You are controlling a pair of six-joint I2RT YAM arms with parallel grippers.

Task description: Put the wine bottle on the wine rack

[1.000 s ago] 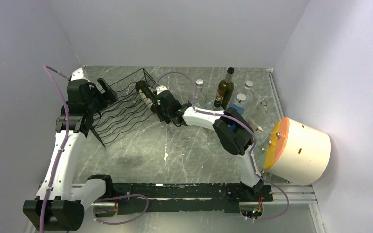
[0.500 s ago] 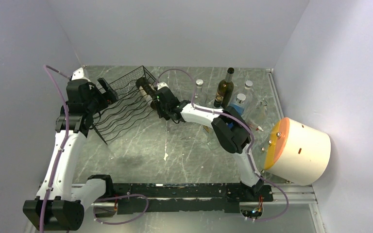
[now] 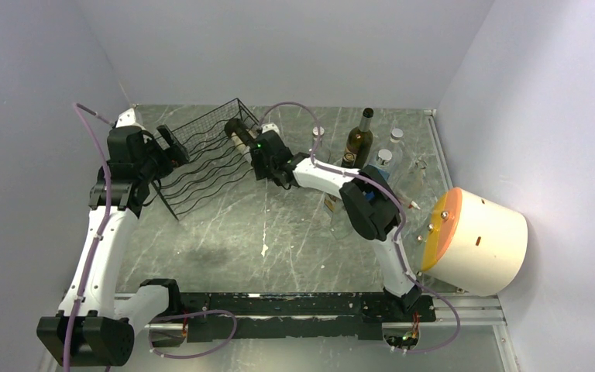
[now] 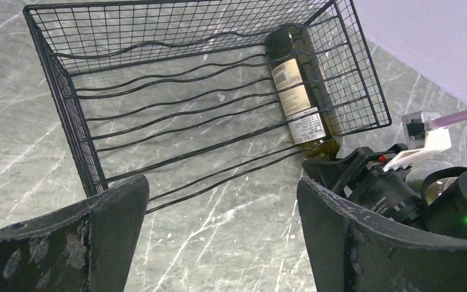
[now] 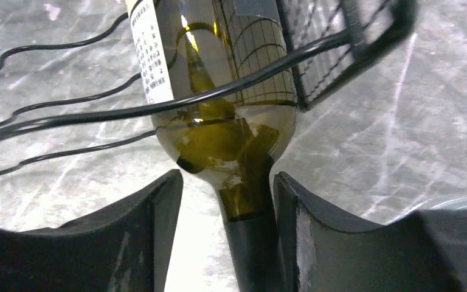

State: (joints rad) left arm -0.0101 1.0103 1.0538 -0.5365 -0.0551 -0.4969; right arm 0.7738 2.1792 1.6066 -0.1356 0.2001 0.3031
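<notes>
The wine bottle [image 3: 239,138] is olive-green glass with a white label. It lies on its side in the right end of the black wire wine rack [image 3: 201,167], against the grid-mesh side. In the left wrist view the bottle [image 4: 296,91] rests across the wavy wires of the rack [image 4: 158,115]. My right gripper [image 3: 257,151] stands open around the dark-capped neck. In the right wrist view the gripper [image 5: 226,182] shows a gap left of the neck, and the right finger [image 5: 298,231] is against it. My left gripper [image 4: 222,188] is open and empty at the rack's near-left side.
Several upright bottles stand at the back right, among them a dark one [image 3: 360,139] and clear ones [image 3: 318,143]. A cream cylinder with an orange face [image 3: 480,240] sits by the right wall. Walls close in on the left, back and right.
The right gripper's jaws have opened off the bottle neck. The rack, the bottle and the right gripper have shifted a little to the right and back. The left arm has barely moved.
</notes>
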